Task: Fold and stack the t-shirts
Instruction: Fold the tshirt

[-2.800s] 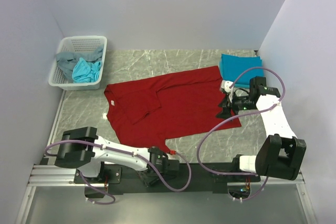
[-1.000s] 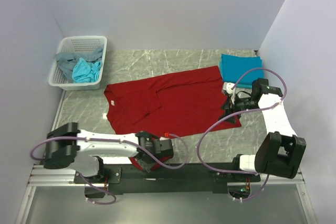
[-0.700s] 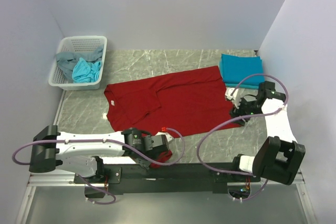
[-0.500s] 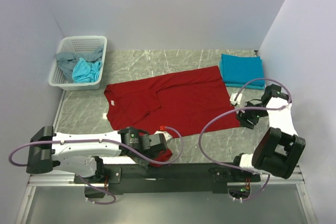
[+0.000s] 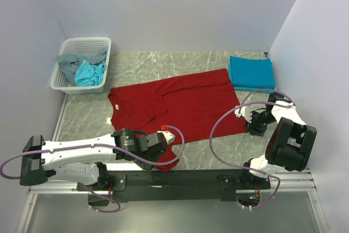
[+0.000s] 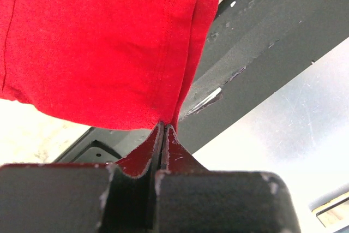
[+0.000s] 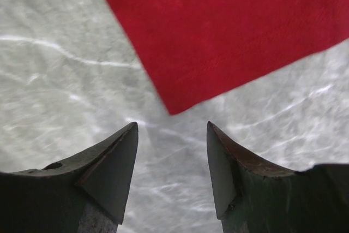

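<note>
Although four t-shirts are in view, only one is spread out: the dark red t-shirt [image 5: 180,105] lies across the middle of the marble table [image 5: 163,64], with a flap of cloth folded in over its left part. At its near edge a hemmed piece is raised off the table, pinched in the left gripper [image 6: 162,128], whose two fingers are pressed together on the red cloth. The right gripper [image 7: 172,126] is just off the shirt's near right corner, over bare marble; its two fingers are spread apart with nothing between them, and the corner's tip points toward the gap. A second shirt, the teal-blue t-shirt [image 5: 251,72], sits folded flat in the far right corner, just beside the red one's far right edge. The other two, one grey t-shirt [image 5: 68,61] and one light turquoise t-shirt [image 5: 90,73], are crumpled together inside the single white mesh basket [image 5: 87,40] at the far left, well apart from the folded one.
</note>
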Motion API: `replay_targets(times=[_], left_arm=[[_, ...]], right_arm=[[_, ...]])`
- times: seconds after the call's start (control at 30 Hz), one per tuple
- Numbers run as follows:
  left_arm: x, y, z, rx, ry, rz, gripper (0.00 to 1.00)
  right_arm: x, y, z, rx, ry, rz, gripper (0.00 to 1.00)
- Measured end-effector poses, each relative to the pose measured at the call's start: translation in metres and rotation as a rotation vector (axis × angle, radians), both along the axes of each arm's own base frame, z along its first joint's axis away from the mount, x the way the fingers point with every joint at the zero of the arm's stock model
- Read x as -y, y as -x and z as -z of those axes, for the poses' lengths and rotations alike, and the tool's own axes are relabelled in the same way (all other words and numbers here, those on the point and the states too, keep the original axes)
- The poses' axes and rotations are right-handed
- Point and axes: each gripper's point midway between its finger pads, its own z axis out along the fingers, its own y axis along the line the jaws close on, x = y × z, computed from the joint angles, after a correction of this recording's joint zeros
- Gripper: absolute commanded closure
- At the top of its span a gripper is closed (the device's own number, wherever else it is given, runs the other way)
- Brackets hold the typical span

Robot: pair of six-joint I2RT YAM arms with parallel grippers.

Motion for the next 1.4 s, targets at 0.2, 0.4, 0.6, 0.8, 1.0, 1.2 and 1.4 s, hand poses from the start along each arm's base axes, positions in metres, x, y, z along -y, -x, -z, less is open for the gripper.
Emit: replay_targets(times=[0.2,0.4,0.6,0.8,1.0,1.2,1.4], left_arm=[[-0.003,0.001,0.008,-0.014,-0.006,0.013,0.99],[-0.006,-0.001,0.012,-0.028,-0.008,0.018,0.99],[-0.006,-0.004,0.009,-0.021,0.01,0.027,0.99],[-0.005,-0.004,0.007,-0.022,0.027,0.026,0.99],[-0.005,-0.003,0.006,-0.026,0.032,0.028,0.99],[-0.005,-0.004,0.006,-0.026,0.032,0.028,0.99],[-0.005,-0.004,0.006,-0.026,0.032,0.026,0.99]], right_arm=[[-0.002,-0.014,0.007,0.078,0.029,-0.095,0.38],[-0.005,-0.023,0.009,0.101,0.04,-0.144,0.43],[-0.012,-0.024,0.012,0.088,0.051,-0.179,0.48],[-0.008,-0.021,0.014,0.068,0.078,-0.173,0.53],[-0.009,-0.015,0.016,0.051,0.08,-0.171,0.53],[-0.009,-0.011,0.018,0.047,0.081,-0.171,0.54],[-0.009,-0.009,0.02,0.033,0.08,-0.162,0.68]])
